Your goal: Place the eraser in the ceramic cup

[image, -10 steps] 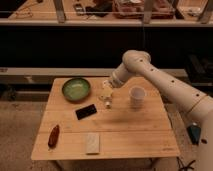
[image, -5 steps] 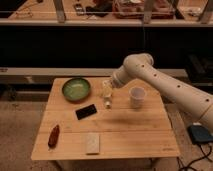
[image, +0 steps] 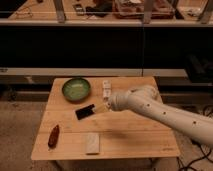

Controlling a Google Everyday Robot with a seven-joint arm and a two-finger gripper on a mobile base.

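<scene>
over the right end of the eraser [image: 85, 111] is the end effector [image: 104, 106].

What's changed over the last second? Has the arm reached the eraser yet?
The arm moved across above the table, bringing the gripper over the right end of the eraser; I can't tell if it has taken hold. The arm now hides the ceramic cup. The eraser, green bowl, red object and beige block have not moved.
</scene>
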